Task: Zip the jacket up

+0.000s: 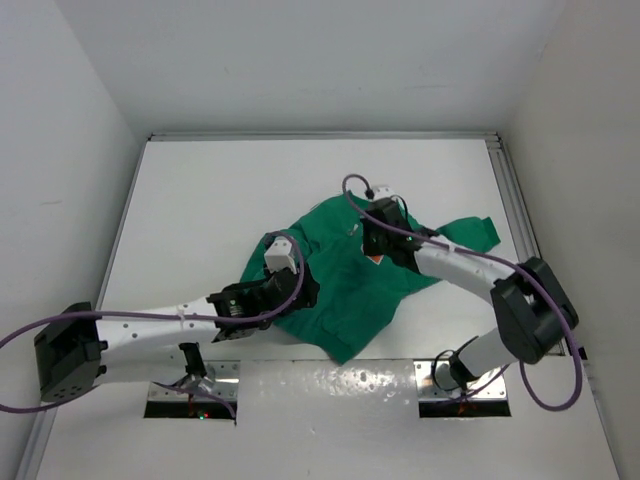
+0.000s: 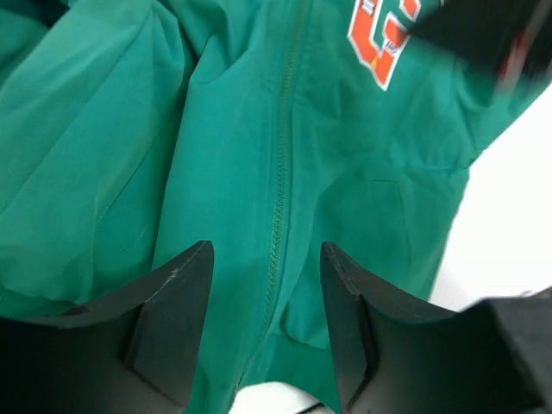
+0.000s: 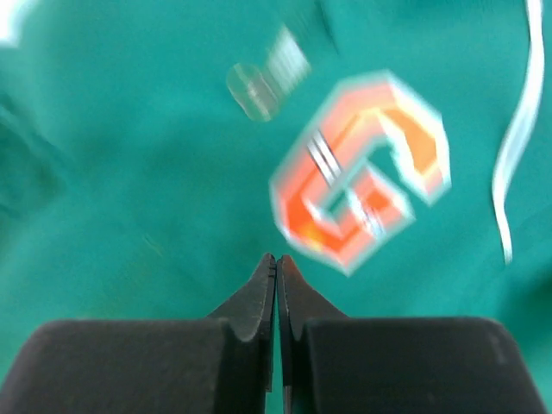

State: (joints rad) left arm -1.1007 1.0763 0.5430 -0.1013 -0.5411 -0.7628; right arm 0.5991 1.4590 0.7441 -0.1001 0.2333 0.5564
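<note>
The green jacket [image 1: 350, 290] lies crumpled in the middle of the table, front up. My left gripper [image 1: 305, 285] is open over its lower hem. In the left wrist view the closed zipper line [image 2: 278, 198] runs up between my fingers [image 2: 266, 259], with the orange-and-white G [image 2: 384, 39] at the top. My right gripper [image 1: 378, 245] hovers over the chest. In the right wrist view its jaws [image 3: 276, 259] are shut with nothing seen between them, just below the blurred G [image 3: 362, 172]. A clear pull tab [image 3: 259, 86] and a white drawstring [image 3: 517, 147] show near it.
The white table [image 1: 200, 200] is boxed in by white walls on three sides. A metal rail [image 1: 515, 200] runs along its right edge. One sleeve [image 1: 470, 232] stretches to the right, behind the right arm. The right gripper's dark body [image 2: 483, 34] shows in the left wrist view.
</note>
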